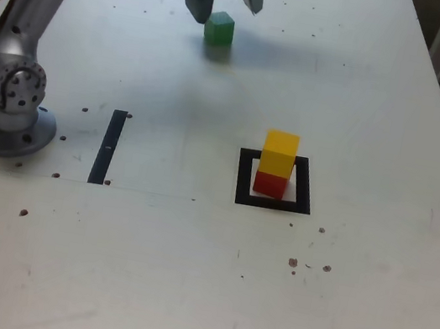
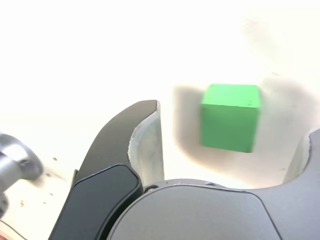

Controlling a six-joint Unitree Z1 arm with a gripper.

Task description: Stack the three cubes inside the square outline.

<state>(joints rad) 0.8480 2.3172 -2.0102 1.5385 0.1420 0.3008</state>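
At twelve o'clock on the table [image 1: 183, 277], the gripper [image 1: 230, 0] is hanging spread over the green cube [image 1: 219, 28], needing to pinch and carry it onto the yellow cube [image 1: 279, 152] topping the red cube [image 1: 270, 183] inside the square outline [image 1: 243, 177] at four o'clock.

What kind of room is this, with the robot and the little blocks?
Probably a robot lab or workshop. A metal robot arm is bolted to a plain white table, which has a black square outline taped on it for stacking cubes: a practice bench, not a home.
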